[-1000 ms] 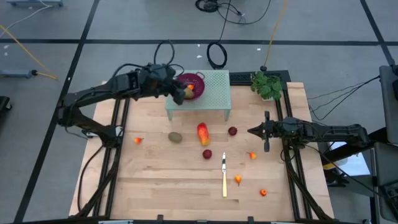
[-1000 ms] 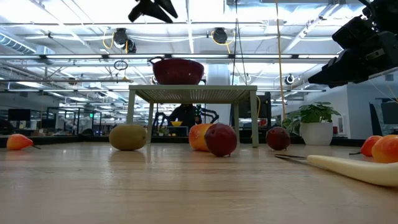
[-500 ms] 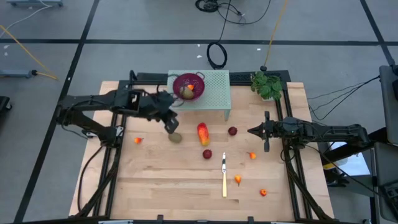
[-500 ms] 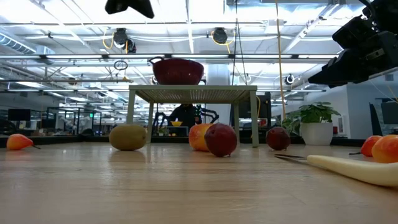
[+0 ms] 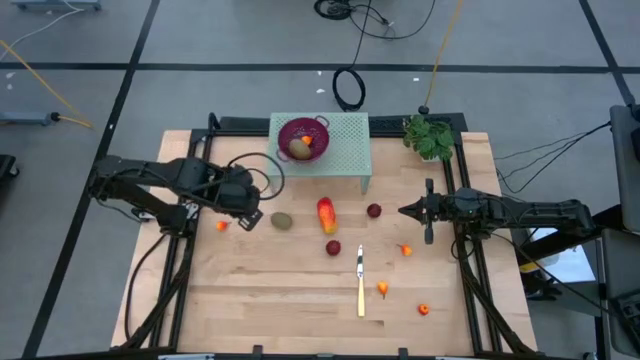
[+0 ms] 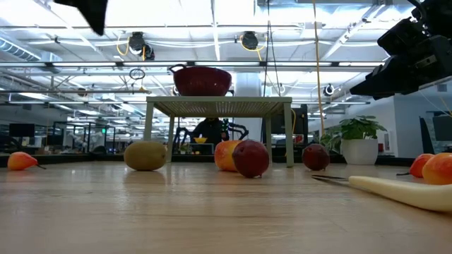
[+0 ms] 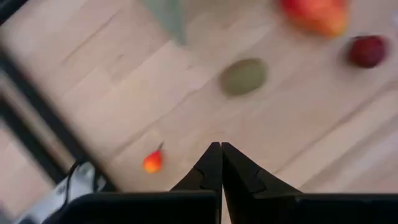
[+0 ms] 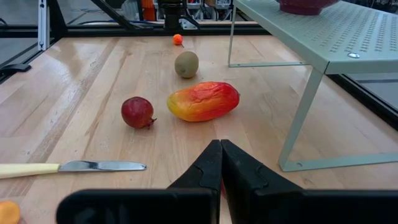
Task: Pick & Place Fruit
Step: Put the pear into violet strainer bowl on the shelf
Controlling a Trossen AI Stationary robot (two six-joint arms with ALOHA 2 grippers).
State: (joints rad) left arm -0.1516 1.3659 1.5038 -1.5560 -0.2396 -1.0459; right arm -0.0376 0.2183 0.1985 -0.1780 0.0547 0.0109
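My left gripper (image 5: 250, 215) is shut, points down above the table's left part and holds nothing. A brown-green oval fruit (image 5: 283, 220) lies just right of it, and a tiny orange piece (image 7: 152, 162) lies on the wood to its left. Another brown-green oval (image 5: 299, 148) sits in the purple colander (image 5: 303, 128). The red-orange oblong (image 5: 326, 214) and two dark red balls (image 5: 373, 211) (image 5: 333, 247) rest on the wood at mid-table. My right gripper (image 5: 405, 211) waits shut at the right, level, pointing toward the fruit.
The colander stands on a pale green perforated stand (image 5: 345, 150) at the far middle. A yellow-handled knife (image 5: 360, 285) lies near the front, with tiny orange pieces (image 5: 405, 250) (image 5: 382, 289) (image 5: 424, 309) around it. A potted plant (image 5: 430, 137) stands at the far right.
My left gripper has left the colander and swung toward the table's near left. It has come lower and tipped from a slant to pointing down beside the brown-green oval on the wood. The oval in the colander has stayed there.
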